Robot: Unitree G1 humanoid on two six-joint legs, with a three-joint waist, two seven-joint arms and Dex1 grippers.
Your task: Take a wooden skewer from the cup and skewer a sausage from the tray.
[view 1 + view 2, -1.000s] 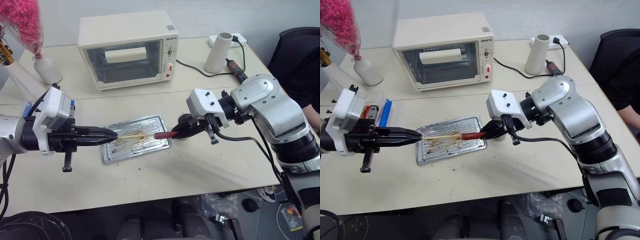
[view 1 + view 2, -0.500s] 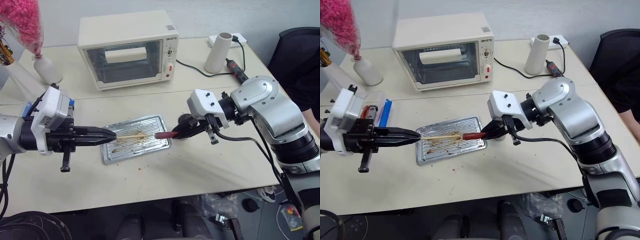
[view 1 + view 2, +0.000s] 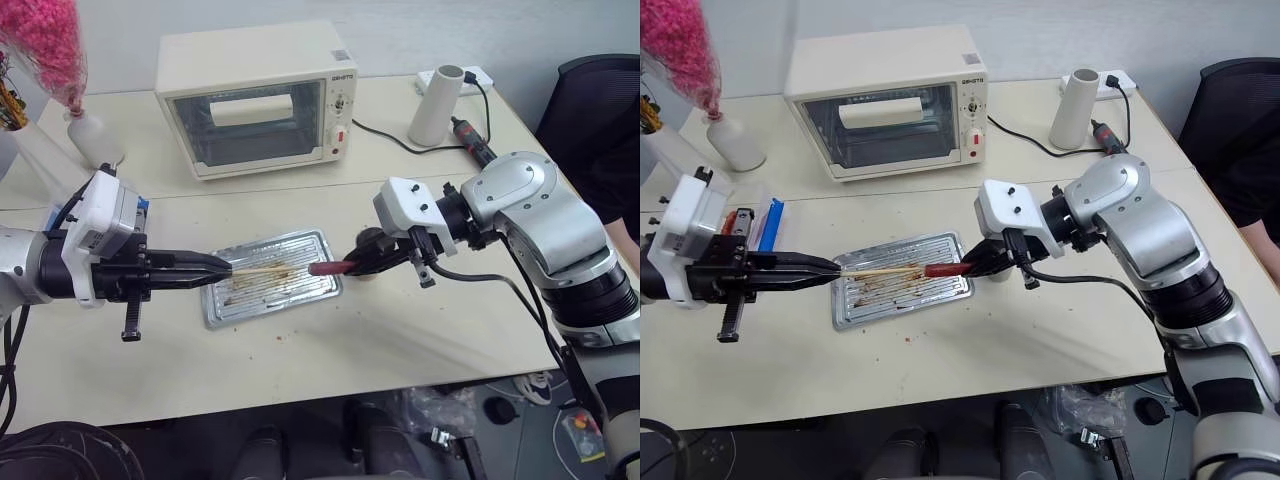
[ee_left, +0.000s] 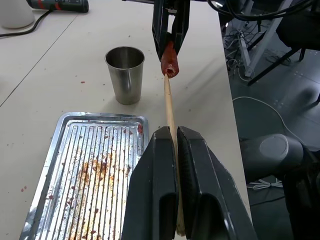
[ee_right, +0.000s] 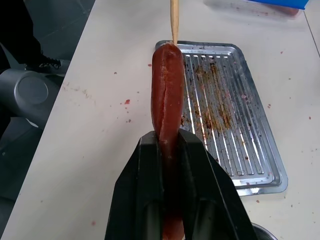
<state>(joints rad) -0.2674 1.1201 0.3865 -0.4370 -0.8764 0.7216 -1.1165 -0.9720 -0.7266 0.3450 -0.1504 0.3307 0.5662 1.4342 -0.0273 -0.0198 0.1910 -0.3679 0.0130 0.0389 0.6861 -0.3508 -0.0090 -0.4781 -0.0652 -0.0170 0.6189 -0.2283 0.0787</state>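
- My left gripper [image 4: 176,150] was clamped tight on the wooden skewer [image 4: 170,107], the stick running straight out ahead of my fingers with its point leading.
- At that point sat the sausage [image 5: 167,107], its blunt end meeting the tip; whether the tip had entered the meat I could not tell.
- My right gripper [image 5: 170,150] pinched the far half of the sausage, jaws narrow around it, facing my left gripper head-on.
- Sausage and skewer lay on one line, long axis to long axis, so in my judgement the coming move was a straight push along that line, with any sideways drift likely to split the skin.
- Below that meeting point lay the tray [image 3: 318,291], holding only greasy crumbs.
- The cup [image 4: 125,74] stood just beyond the tray's end, beside the sausage and under my right gripper, with no sticks showing in it.
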